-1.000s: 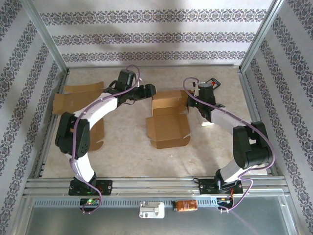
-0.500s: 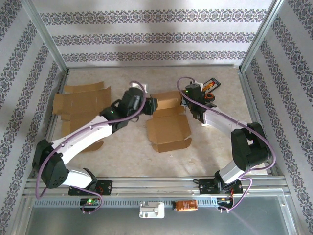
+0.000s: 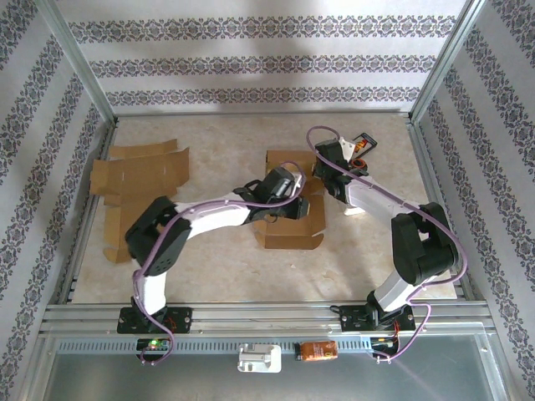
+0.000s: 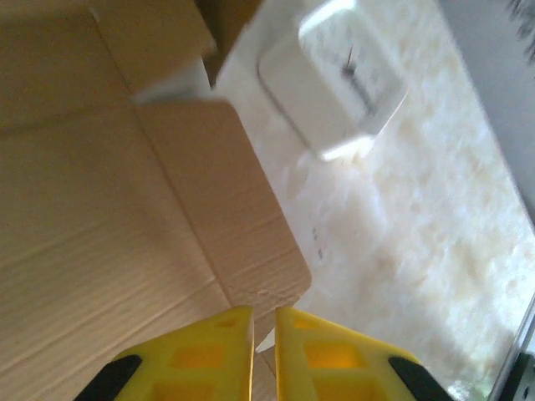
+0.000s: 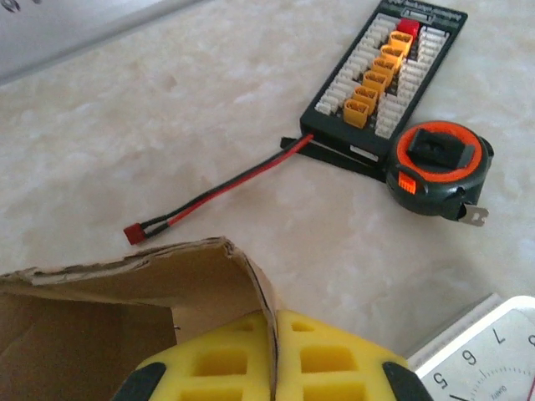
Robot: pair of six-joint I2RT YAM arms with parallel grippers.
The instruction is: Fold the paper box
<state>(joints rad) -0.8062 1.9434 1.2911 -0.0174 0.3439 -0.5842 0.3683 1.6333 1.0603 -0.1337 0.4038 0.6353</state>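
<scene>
You have plain brown cardboard in the paper box (image 3: 288, 234) and in the flat sheets (image 3: 138, 171) at the left. The table (image 3: 217, 267) is cream, faintly marbled; the walls (image 3: 251, 67) white with dark floral bands. The left arm (image 3: 209, 219) and right arm (image 3: 376, 200) are white with black joints and purple cables (image 3: 465, 255) — left gripper (image 4: 264, 317) and right gripper (image 5: 274, 322) yellow. The tape measure (image 5: 439, 167) is black and orange, the clock (image 4: 343, 75) white

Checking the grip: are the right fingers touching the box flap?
Touching. Right wrist view: the right fingers are shut on the box flap edge.
</scene>
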